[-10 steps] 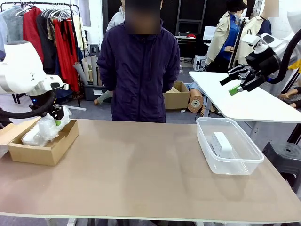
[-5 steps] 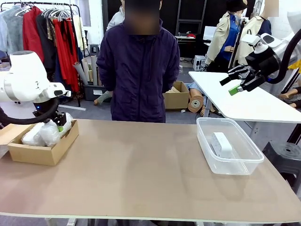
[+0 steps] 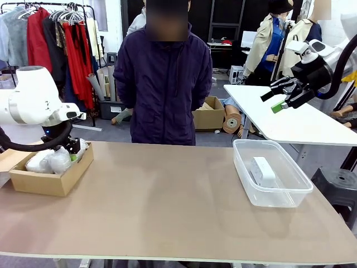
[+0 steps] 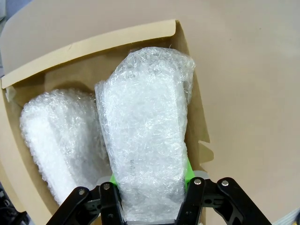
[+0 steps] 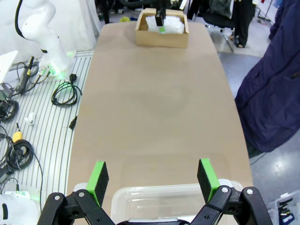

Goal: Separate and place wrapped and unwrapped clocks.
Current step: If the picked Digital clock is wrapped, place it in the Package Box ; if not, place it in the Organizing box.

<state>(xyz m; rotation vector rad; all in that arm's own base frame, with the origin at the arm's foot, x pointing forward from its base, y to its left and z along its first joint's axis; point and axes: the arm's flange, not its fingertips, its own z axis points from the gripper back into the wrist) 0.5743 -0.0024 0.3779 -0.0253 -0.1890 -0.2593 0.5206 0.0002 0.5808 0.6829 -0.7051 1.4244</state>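
Brown cardboard box [image 4: 89, 51] holding two bubble-wrapped white bundles – left gripper [image 4: 152, 201] clamping one bundle [image 4: 147, 136], the other [image 4: 61, 136] lying beside it. Clear plastic tub [image 3: 279, 192] holding a bare white block [image 3: 263, 170] – right gripper [image 3: 281, 100] hanging agape.

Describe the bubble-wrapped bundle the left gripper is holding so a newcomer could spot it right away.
Find the brown cardboard box at the table's left end. Two bubble-wrapped bundles lie in it; yours is the held bundle, nearer the box's inner wall, with the left gripper clamped on its end, while the other bundle lies free.

even, bright indoor light, soft faint shadows, sharp focus, wide-angle bending in wrist views
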